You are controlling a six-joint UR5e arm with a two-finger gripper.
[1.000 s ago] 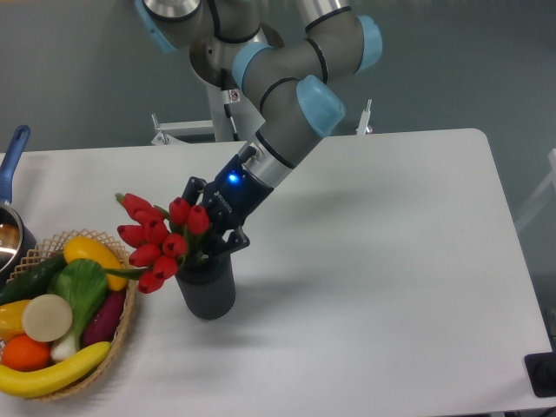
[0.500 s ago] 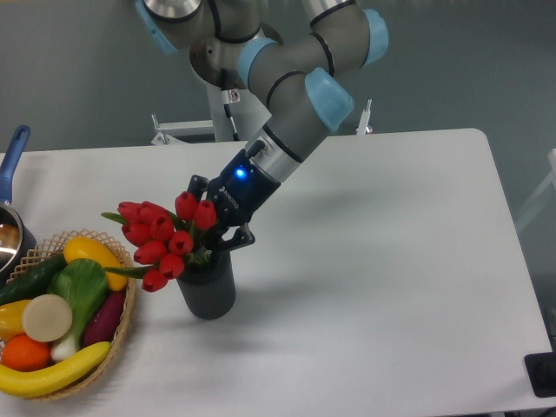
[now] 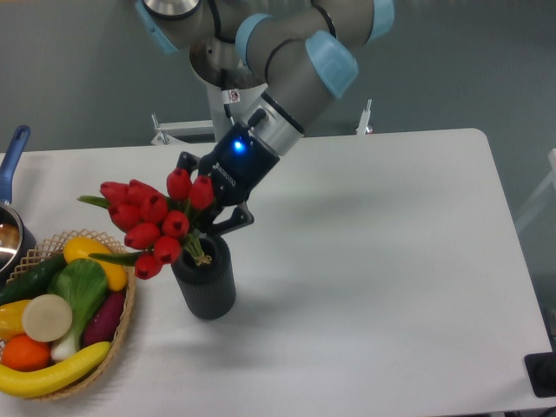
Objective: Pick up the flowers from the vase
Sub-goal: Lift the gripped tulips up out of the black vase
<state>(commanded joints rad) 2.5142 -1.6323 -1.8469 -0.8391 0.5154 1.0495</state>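
The flowers (image 3: pixel 149 219), a bunch of red tulip buds with green leaves, hang tilted to the left just above the vase (image 3: pixel 207 284). Their tied stem ends sit at the vase's round mouth. My gripper (image 3: pixel 211 211) comes in from the upper right and is shut on the flowers' stems, right behind the buds. The vase is a dark grey ribbed cylinder standing upright on the white table (image 3: pixel 373 261), near the front left. Its mouth shows dark and open below the stems.
A woven basket (image 3: pixel 117 339) with a banana, orange, cucumber and other produce sits just left of the vase. A blue-handled pot (image 3: pixel 12 174) pokes in at the far left edge. A black object (image 3: pixel 543 373) lies at the table's front right corner.
The gripper has risen with the flowers. The bunch has come up out of the vase and shifted slightly left, so the stem ends now show at the mouth.
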